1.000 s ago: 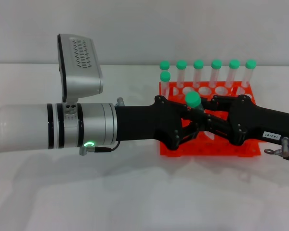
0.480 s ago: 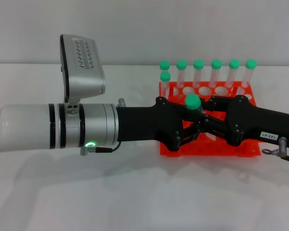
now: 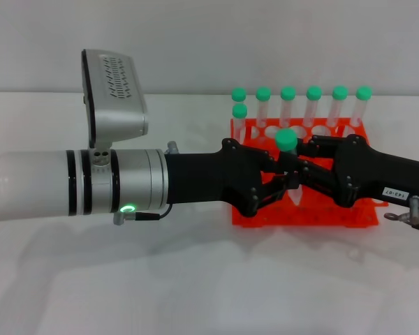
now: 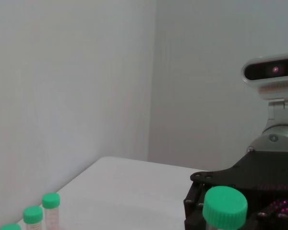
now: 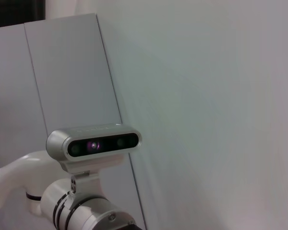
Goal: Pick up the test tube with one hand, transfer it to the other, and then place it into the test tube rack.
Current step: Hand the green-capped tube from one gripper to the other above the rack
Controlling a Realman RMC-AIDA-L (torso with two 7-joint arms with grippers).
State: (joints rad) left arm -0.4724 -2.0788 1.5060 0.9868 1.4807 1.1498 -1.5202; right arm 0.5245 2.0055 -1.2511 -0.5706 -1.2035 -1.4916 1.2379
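head view: left hand and right hand meet before the test tube rack; both sets of jaws pinch the test tube, upright.
left wrist view: green cap close, right hand behind.
right wrist view: left wrist camera only.
advice: firm the right grip before the left lets go.

Seven capped tubes crowd the rack's back rows.

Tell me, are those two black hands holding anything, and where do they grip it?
A green-capped test tube sits between the left hand and the right hand, gripped below its cap; which hand bears it cannot be told.
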